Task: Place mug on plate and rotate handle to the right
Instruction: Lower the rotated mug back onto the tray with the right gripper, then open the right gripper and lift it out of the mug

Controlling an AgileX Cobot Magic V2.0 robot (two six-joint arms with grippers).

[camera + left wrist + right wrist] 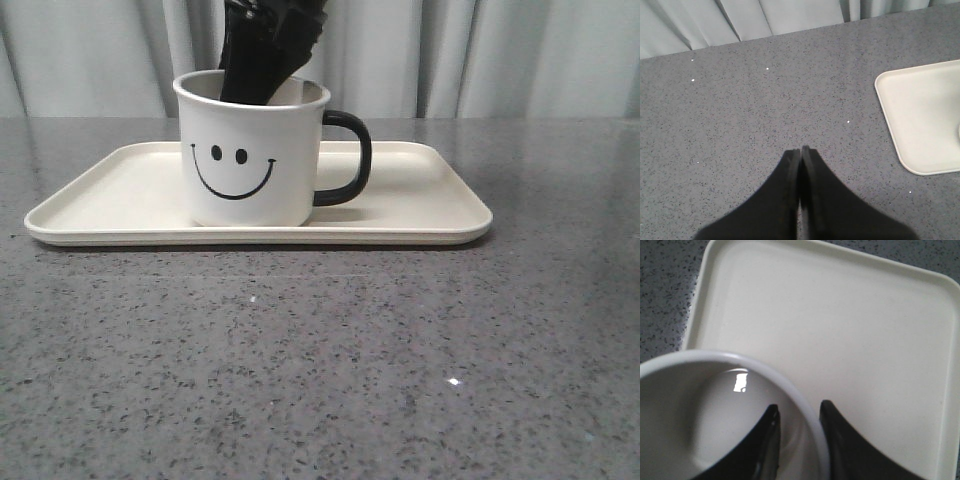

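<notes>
We are seeing the mug point(252, 150) standing upright on the plate point(430, 215), a little left of the plate's middle, with its smiley face turned toward the near side and the handle point(347, 157) sticking out to the right. Judging from that, both halves of the task are looking essentially done: the mug is sitting on the plate and the handle is pointing right. What is left seems to be only letting go and pulling clear. The right gripper point(799, 415) is reaching down from above at the far side of the mug, one finger inside the cup and the other outside, straddling the rim; the wall is filling the gap between them, so we are reading this as a pinch on the mug, though we are not able to confirm firm contact from this angle. The left gripper point(800, 155) is hovering over the bare grey table point(765, 110) to the left of the plate, its fingers pressed together and holding nothing.
</notes>
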